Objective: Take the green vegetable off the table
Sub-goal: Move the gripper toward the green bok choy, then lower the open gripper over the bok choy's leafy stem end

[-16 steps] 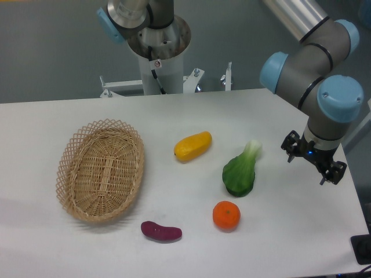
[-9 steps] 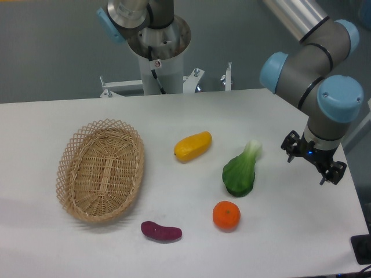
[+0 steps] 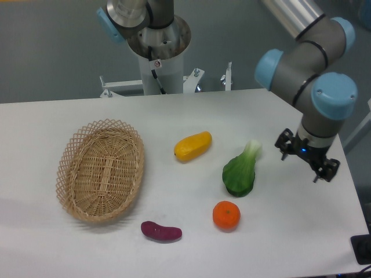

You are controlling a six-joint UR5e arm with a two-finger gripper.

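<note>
Green vegetable (image 3: pixel 239 172) lies right of counter (image 3: pixel 69 116) centre, pale stem toward the far edge. Tool (image 3: pixel 305 162) hovers near the right edge — jaws spread, empty. Best approach: come over the leaf's thick middle, fingers straddling its width, then descend.

Plain grey floor (image 3: pixel 52 52) beyond.

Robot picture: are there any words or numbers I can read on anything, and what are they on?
No words or numbers can be read anywhere.
Small red-and-white sticker on the robot's base column: too small and blurred to read.
Green vegetable, orange, basket, table and gripper: no writing shows.
</note>
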